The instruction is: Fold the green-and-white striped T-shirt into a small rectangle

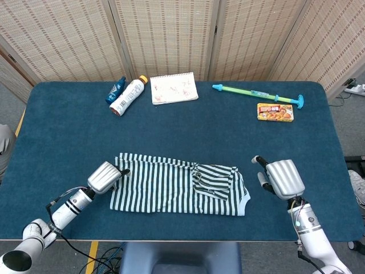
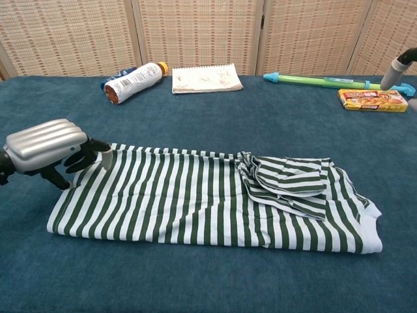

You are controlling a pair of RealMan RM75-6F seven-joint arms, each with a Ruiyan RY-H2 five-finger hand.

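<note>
Down at the shirt's left end, the left hand [image 2: 47,145] sits low over the far corner of the green-and-white striped T-shirt [image 2: 195,199], its dark fingers [image 2: 88,151] curled down onto the hem. They seem to be closing on that corner, but from where I stand I cannot tell whether any cloth is actually pinched or only touched. That is the main risk: if the hand catches just the top layer, or only the very edge, the layers could part as it lifts and the fold would come out skewed. A pull with a weak hold could also drag the whole shirt along the bench [image 1: 188,123] instead of folding it over.

Outward from that hand, the shirt runs as a long flat band toward the robot's right, already narrowed, with a bunched sleeve or collar piled on its right half. That lump could make the next fold sit uneven.

Beyond the shirt's right end, apart from it, the right hand [image 1: 282,178] hovers, holding nothing, fingers partly curled; I cannot say for sure how far they are closed. Nothing pins the shirt's right end, so a hard tug from the left may shift it.
</note>
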